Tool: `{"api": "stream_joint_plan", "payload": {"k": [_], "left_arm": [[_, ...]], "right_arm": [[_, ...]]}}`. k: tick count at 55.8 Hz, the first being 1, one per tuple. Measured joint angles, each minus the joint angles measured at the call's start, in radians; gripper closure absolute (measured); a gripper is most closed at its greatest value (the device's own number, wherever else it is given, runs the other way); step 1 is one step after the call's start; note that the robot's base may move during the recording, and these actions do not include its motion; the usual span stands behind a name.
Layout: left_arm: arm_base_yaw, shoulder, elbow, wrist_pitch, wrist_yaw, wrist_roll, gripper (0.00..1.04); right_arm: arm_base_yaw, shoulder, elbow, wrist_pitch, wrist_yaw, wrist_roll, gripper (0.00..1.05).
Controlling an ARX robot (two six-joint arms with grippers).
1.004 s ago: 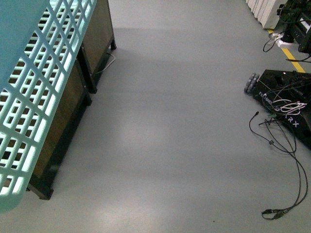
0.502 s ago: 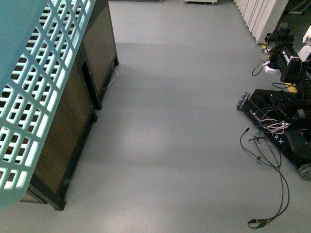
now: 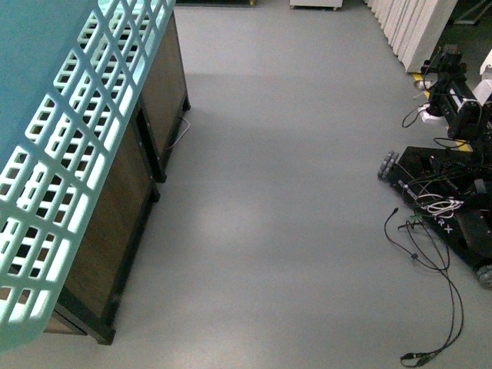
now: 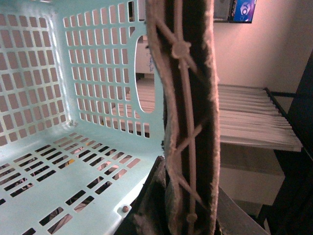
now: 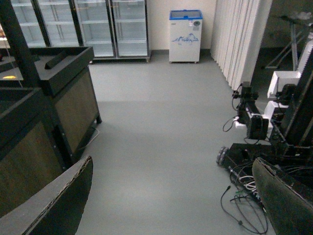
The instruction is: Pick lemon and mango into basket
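One basket [image 3: 61,154] is filling the left of my front view, raised beside dark cabinets [image 3: 115,231] | my left gripper [image 4: 188,215] is pinching its mauve handle [image 4: 188,98], fingers closed on it | my right gripper [image 5: 171,205] is gaping wide over grey floor [image 5: 161,137], holding nothing | a black cable [image 3: 460,315] is trailing far right.

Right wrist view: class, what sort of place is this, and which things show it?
Probably a shop, or a mock-up of one: glass-door fridges along the back wall, a small chest freezer, and dark wood-sided display stands.
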Motion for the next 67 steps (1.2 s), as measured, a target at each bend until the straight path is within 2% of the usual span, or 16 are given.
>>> {"api": "stream_joint_plan", "payload": {"k": [67], "left_arm": [[0.001,0.001,0.0,0.0,-0.007,0.01,0.97]], "right_arm": [[0.0,0.001,0.0,0.0,-0.003,0.0,0.09]]}}
